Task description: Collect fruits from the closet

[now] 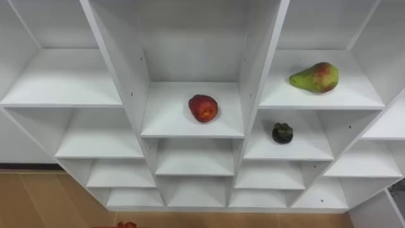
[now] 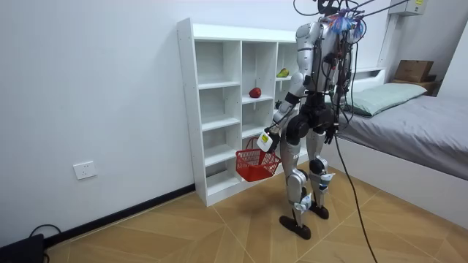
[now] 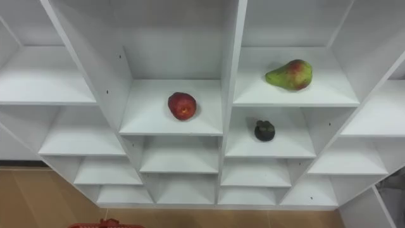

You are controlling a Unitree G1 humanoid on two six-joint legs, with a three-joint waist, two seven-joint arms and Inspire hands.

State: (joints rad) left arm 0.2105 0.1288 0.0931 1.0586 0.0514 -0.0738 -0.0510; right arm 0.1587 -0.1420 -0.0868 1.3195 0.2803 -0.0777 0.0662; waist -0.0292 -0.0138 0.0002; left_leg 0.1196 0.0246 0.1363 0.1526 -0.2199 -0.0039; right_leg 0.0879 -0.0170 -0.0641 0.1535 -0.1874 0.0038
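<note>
A red apple [image 1: 203, 107] lies on the middle shelf of the white closet [image 1: 126, 95]. In the compartment to its right a green-red pear [image 1: 314, 78] rests on its side. One shelf below the pear sits a small dark round fruit [image 1: 282, 132]. In the room view I stand facing the closet [image 2: 212, 109], a step from it. My left hand [image 2: 270, 136] hangs low, shut on the handle of a red basket [image 2: 256, 166]. The basket's rim [image 1: 117, 225] peeks in at the bottom edge of the left eye view. The apple [image 2: 254, 93] and pear [image 2: 282, 72] also show there.
The other compartments hold nothing. A bed [image 2: 409, 124] with a pillow stands behind me at the room view's right, a cardboard box [image 2: 413, 70] beyond it. Wooden floor [image 2: 219, 234] lies open at the room view's left.
</note>
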